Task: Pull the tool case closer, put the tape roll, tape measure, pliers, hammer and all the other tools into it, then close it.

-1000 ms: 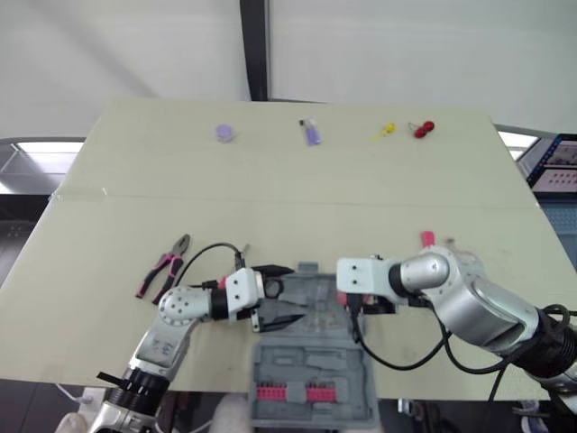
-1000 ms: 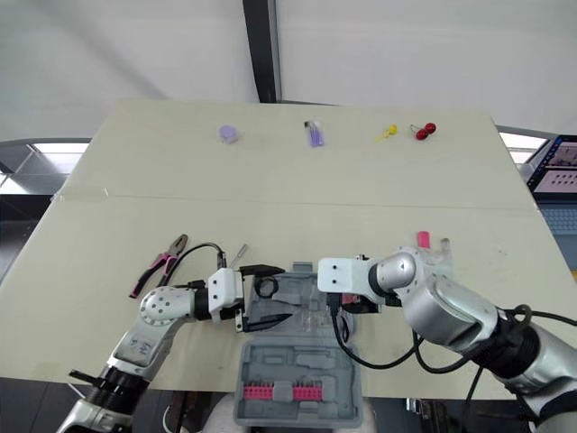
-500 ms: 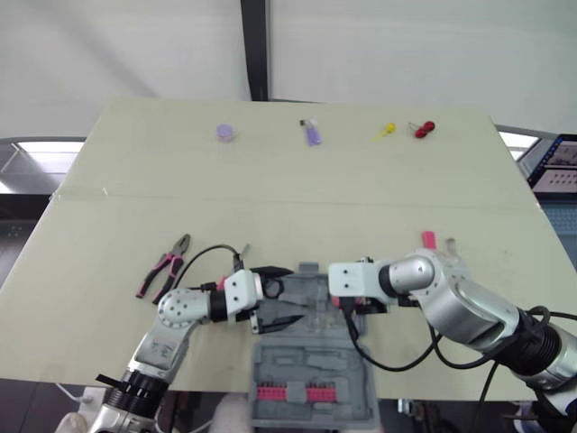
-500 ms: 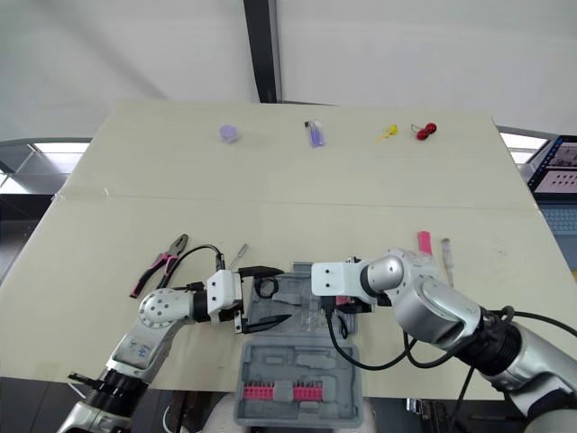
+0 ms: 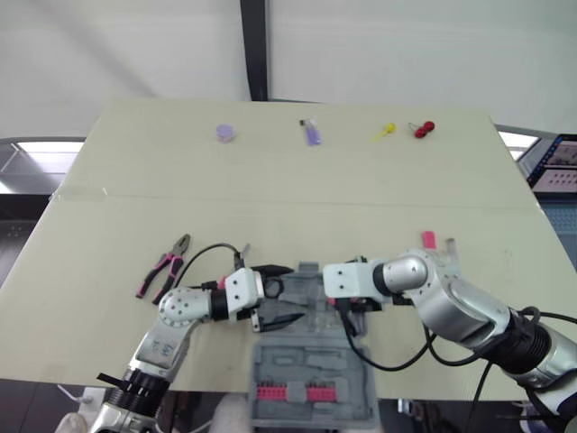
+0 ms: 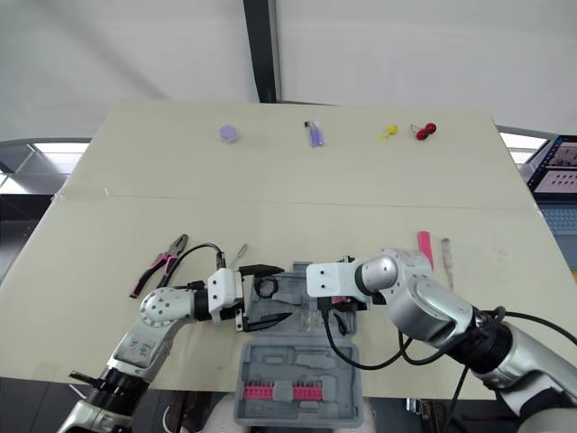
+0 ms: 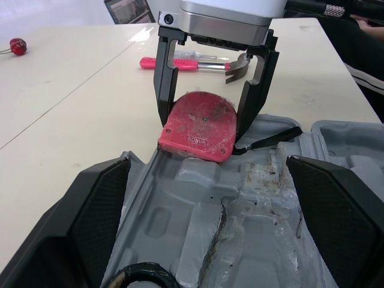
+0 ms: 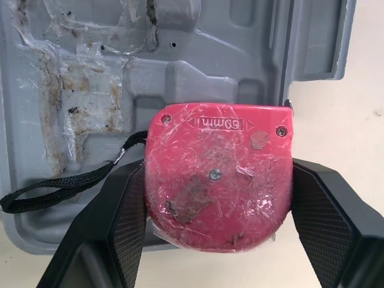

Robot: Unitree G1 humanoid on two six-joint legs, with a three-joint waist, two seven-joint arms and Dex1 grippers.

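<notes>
**Tape measure brought over the open case – release pending**

Pale tabletop (image 5: 270,207), tool case (image 6: 297,379) lying open at the near edge with its lid folded toward the robot.

Change over the last second: the right arm has shifted a little to the robot's left. The right pincer (image 7: 204,120) now sits further over the right part of the case tray. The left arm has not moved.

Right pincer: both black fingers are clamped on the flat sides of the red tape measure (image 8: 219,180). The tape measure's black wrist strap trails onto the grey moulding. From the right wrist view, the tape measure hangs over the tray's edge region. Whether it already touches the plastic cannot be told.

Left pincer (image 5: 287,293): spread wide and holding nothing, at the left side of the tray. A black ring, probably the tape roll (image 6: 266,287), lies in the tray between its fingers.

Still outside the case:
- pliers (image 5: 164,266), to the left of the case
- hammer (image 7: 240,60), to the right, behind the right arm

Judgement: the tape measure step is nearly complete and only seating and letting go are left. The pliers, the hammer and closing the lid are not yet done.
</notes>
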